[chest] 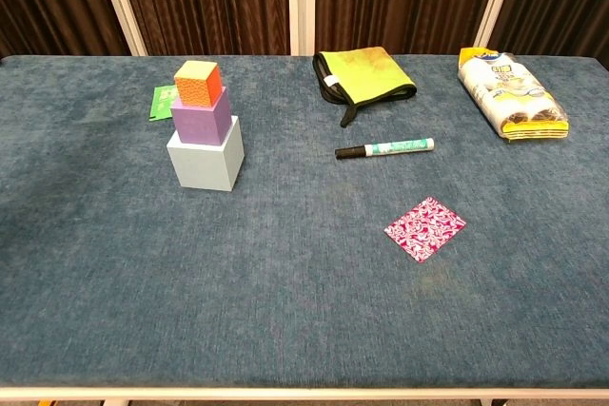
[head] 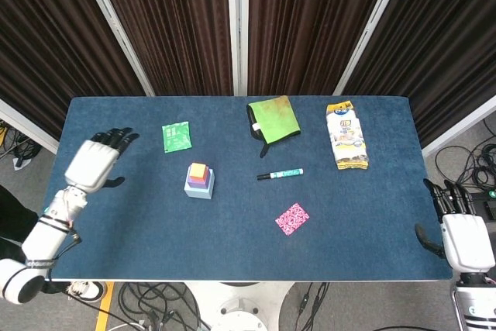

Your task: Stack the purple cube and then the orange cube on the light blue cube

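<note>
The light blue cube (chest: pixel 205 160) stands on the table left of centre, with the purple cube (chest: pixel 201 117) on top of it and the orange cube (chest: pixel 198 83) on the purple one. From above the stack (head: pixel 199 180) shows as nested squares. My left hand (head: pixel 94 163) hovers near the table's left edge, well clear of the stack, fingers spread and holding nothing. My right hand (head: pixel 460 234) hangs off the table's right edge with its fingers apart and empty. Neither hand appears in the chest view.
A green packet (head: pixel 176 136) lies behind the stack. A yellow-green cloth (head: pixel 273 119), a teal marker (head: pixel 280 174), a pink patterned card (head: pixel 292 218) and a yellow snack bag (head: pixel 346 135) lie to the right of it.
</note>
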Action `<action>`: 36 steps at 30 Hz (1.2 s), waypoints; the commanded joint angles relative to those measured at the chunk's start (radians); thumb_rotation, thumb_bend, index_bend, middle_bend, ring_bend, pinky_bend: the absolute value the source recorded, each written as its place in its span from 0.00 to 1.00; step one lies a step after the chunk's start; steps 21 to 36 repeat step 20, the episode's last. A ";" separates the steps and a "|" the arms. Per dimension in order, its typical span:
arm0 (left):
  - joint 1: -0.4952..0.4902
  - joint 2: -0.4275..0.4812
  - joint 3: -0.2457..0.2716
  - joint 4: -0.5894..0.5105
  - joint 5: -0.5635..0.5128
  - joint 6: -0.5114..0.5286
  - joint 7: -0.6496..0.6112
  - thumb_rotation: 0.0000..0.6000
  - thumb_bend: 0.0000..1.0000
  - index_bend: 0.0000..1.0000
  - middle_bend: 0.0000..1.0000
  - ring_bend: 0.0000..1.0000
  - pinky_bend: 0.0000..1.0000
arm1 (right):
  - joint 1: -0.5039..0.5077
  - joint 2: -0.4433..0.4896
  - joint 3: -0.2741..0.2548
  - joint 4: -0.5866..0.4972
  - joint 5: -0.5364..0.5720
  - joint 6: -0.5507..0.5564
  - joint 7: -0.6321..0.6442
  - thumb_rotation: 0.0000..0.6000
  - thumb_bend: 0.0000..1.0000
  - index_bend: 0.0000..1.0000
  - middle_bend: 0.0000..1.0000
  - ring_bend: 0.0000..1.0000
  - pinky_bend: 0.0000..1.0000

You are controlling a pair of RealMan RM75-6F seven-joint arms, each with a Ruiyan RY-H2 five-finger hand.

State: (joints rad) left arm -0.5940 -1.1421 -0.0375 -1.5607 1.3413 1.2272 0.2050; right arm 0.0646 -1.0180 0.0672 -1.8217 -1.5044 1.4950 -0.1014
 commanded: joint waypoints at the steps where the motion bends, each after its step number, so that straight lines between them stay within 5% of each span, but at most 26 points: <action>1: 0.137 -0.030 0.027 0.036 -0.015 0.146 0.041 1.00 0.10 0.21 0.24 0.19 0.30 | 0.002 0.000 0.000 0.000 0.001 -0.003 -0.001 1.00 0.27 0.02 0.15 0.00 0.00; 7: 0.278 -0.044 0.087 -0.021 -0.058 0.229 0.103 1.00 0.08 0.21 0.23 0.17 0.28 | 0.007 0.005 -0.006 0.001 -0.009 -0.015 -0.011 1.00 0.28 0.02 0.15 0.00 0.00; 14: 0.370 -0.087 0.107 0.006 0.035 0.353 0.113 1.00 0.08 0.21 0.22 0.16 0.28 | 0.002 -0.007 -0.012 0.002 -0.028 0.001 -0.026 1.00 0.27 0.02 0.15 0.00 0.00; 36: 0.394 -0.081 0.102 -0.012 0.074 0.357 0.073 1.00 0.08 0.21 0.22 0.16 0.28 | -0.005 -0.013 -0.015 0.012 -0.037 0.014 -0.019 1.00 0.27 0.02 0.15 0.00 0.00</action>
